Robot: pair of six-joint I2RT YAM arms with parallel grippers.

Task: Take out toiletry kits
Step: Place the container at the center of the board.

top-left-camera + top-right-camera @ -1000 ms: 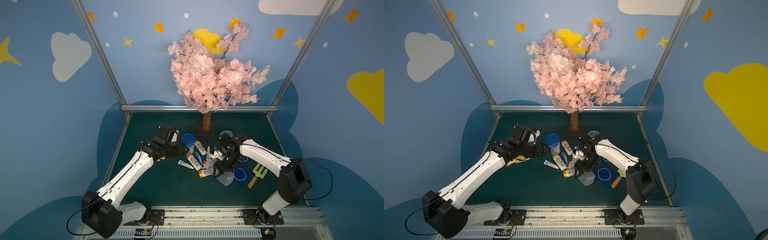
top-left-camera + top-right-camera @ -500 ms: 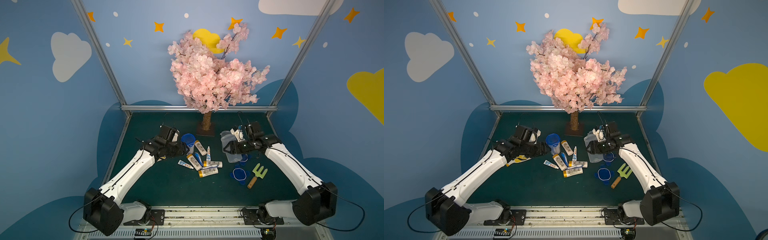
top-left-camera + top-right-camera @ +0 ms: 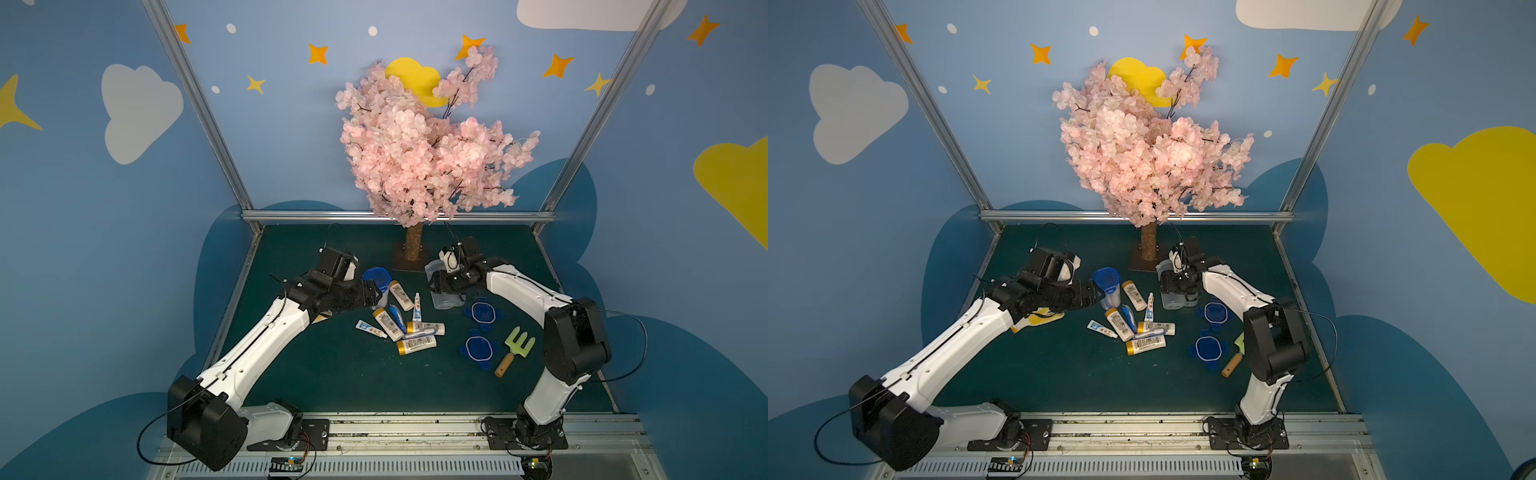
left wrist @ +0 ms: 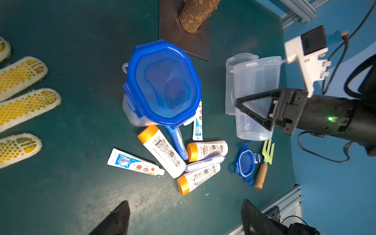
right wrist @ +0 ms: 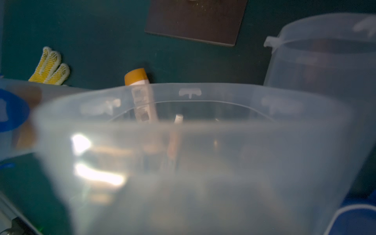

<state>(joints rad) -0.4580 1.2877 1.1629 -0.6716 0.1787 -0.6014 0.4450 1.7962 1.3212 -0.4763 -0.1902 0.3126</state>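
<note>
Fingers (image 4: 117,218) of the left gripper (image 4: 184,201) stood wide apart with nothing between them, held above the green table (image 4: 61,193) at the edge of the scattered toiletry kits (image 3: 384,325). The right gripper (image 3: 436,286) was closed on the wall of an open clear jar (image 4: 256,126); one black finger (image 4: 254,109) lay against the jar's outside, and its partner was hidden. A second clear jar (image 4: 231,85), also without a lid, stood just beside the held one, on the side of the tree trunk (image 3: 413,245). The kits in view lay loose on the table between the two grippers: four white bottles (image 4: 162,154) with orange caps, two toothpaste tubes (image 4: 134,162), a blue wrapped piece (image 4: 177,142) alongside one bottle, and a pale wrapped piece (image 4: 205,162) resting between two others. A lidded jar (image 4: 162,83) with a blue clip top stood upright at the far edge of the pile, close to the left gripper in both top views; its contents could not be made out. Two loose blue lids (image 3: 482,312) and a green garden fork (image 3: 515,351) lay on the right arm's side, and a yellow-dotted glove (image 3: 1038,320) lay beneath the left arm.
</note>
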